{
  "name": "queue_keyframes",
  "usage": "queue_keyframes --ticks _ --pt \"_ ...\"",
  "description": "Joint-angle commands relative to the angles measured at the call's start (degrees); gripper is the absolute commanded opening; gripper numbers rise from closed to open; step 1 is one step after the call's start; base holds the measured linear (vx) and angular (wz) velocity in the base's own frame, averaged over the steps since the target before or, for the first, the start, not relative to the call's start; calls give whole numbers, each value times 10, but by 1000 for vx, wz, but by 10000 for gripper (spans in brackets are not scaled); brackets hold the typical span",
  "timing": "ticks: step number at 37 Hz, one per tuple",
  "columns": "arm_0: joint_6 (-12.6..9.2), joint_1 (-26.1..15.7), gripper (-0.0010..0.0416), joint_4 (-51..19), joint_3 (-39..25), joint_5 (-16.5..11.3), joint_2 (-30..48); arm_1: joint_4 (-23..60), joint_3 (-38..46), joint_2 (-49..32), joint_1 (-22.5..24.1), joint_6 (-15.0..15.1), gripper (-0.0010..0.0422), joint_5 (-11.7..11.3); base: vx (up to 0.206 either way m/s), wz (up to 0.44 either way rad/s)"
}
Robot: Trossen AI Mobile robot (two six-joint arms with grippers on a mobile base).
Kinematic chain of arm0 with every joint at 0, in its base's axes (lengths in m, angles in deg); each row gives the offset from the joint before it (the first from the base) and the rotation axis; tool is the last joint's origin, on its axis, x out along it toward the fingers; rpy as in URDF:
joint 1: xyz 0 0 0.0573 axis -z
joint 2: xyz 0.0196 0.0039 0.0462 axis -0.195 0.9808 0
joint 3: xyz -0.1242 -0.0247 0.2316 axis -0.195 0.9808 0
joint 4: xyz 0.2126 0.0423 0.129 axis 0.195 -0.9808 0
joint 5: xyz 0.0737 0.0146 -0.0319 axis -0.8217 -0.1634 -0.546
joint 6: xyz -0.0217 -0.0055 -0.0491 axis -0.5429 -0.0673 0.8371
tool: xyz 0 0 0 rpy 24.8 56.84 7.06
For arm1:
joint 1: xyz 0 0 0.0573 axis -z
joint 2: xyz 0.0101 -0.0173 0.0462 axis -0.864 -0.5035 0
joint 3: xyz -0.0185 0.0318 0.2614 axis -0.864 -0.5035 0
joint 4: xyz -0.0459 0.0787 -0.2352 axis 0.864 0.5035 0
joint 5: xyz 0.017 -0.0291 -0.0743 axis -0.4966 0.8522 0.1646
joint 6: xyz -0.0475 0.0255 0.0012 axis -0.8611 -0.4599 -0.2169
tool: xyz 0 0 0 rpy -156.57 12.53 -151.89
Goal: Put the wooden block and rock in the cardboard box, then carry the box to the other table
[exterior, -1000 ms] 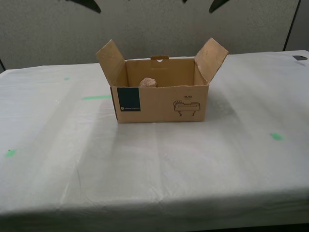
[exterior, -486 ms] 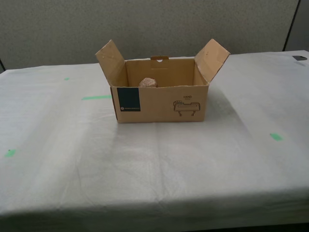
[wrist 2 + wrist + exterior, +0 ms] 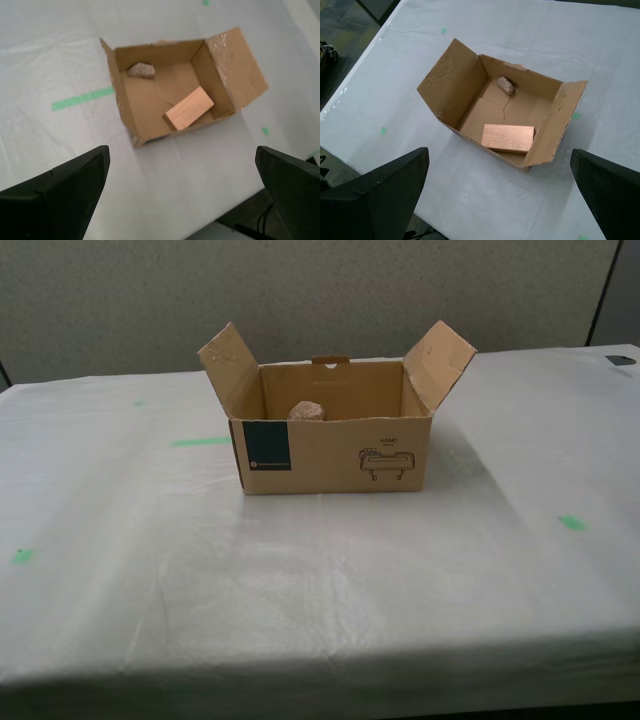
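Exterior view: the cardboard box (image 3: 335,430) sits open on the other table (image 3: 320,580), upper middle of the frame — the rock (image 3: 308,411) peeks out.
Second wrist view: my second gripper (image 3: 182,187) is spread wide, holding nothing; the wooden block (image 3: 189,107) lies inside.
First wrist view: my first gripper (image 3: 502,192) is wide too — nothing held.

The cardboard box (image 3: 335,445) is being seen standing open, flaps splayed outward, on the other table (image 3: 330,580), white-draped with green tape marks. The wooden block (image 3: 508,138) is lying flat inside it, apart from the rock (image 3: 506,85).
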Motion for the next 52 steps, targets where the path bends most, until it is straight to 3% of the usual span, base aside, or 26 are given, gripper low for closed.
queue_keyframes --ticks 1,15,24,35,52 --pt "-4 0 394 2 29 1 -22 28 0 9 0 10 398 -2 0 0" --pt "-6 0 394 20 130 1 -94 52 0 52 1 14 398 -5 0 0" --pt "-20 0 394 35 143 0 -113 84 -14 93 1 15 398 -16 0 0" --pt "-30 0 394 38 143 0 -113 60 -140 156 1 5 398 -16 0 0" --pt "-21 0 394 98 200 0 -114 -80 -342 199 1 -6 398 -15 0 0"
